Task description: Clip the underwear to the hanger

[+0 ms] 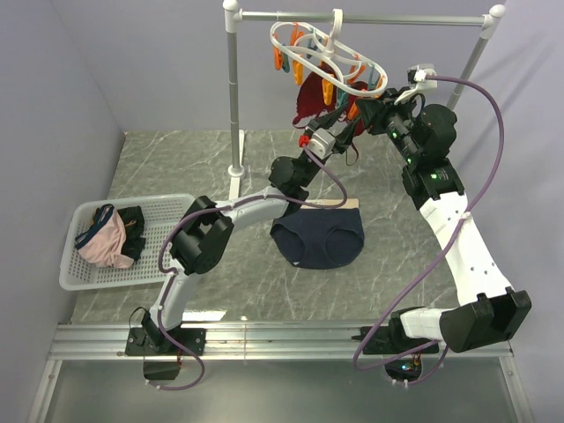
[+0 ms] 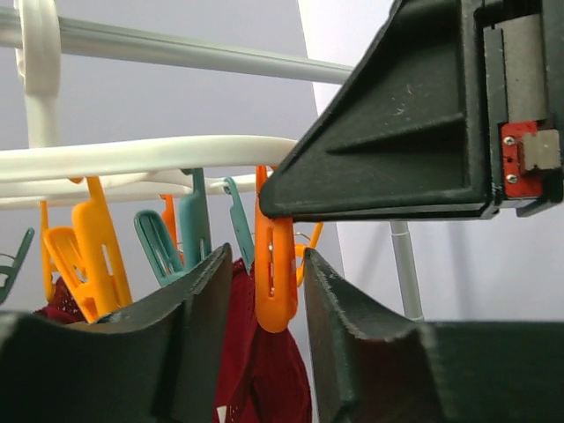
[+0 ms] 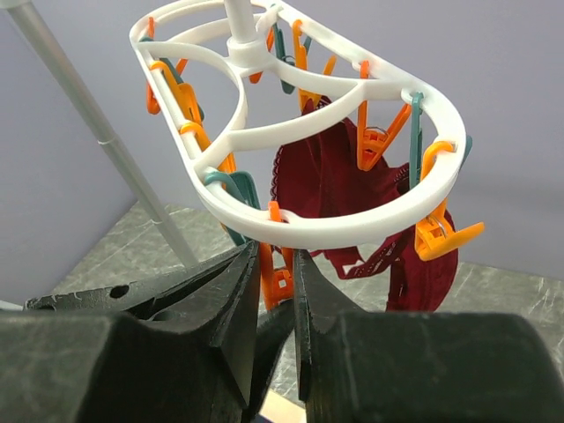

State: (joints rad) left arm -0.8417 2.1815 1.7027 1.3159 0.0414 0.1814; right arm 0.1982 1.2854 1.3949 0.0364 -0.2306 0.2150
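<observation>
1. Counter: the underwear lies flat on it, well below both grippers, and neither holds it.
2. Underwear: probably light, limp cloth that won't slip. Best pinched at a waistband corner so the edge hangs free for clipping.
3. Hanger: just above both grippers, with a maroon garment clipped on.
4. Left arm is stretched long and upward; right arm is bent at the elbow.
5. Right gripper: nearly closed, seemingly pinching an orange clip.
6. Left gripper: partly open, fingers either side of apparently the same clip, gripping nothing.
</observation>
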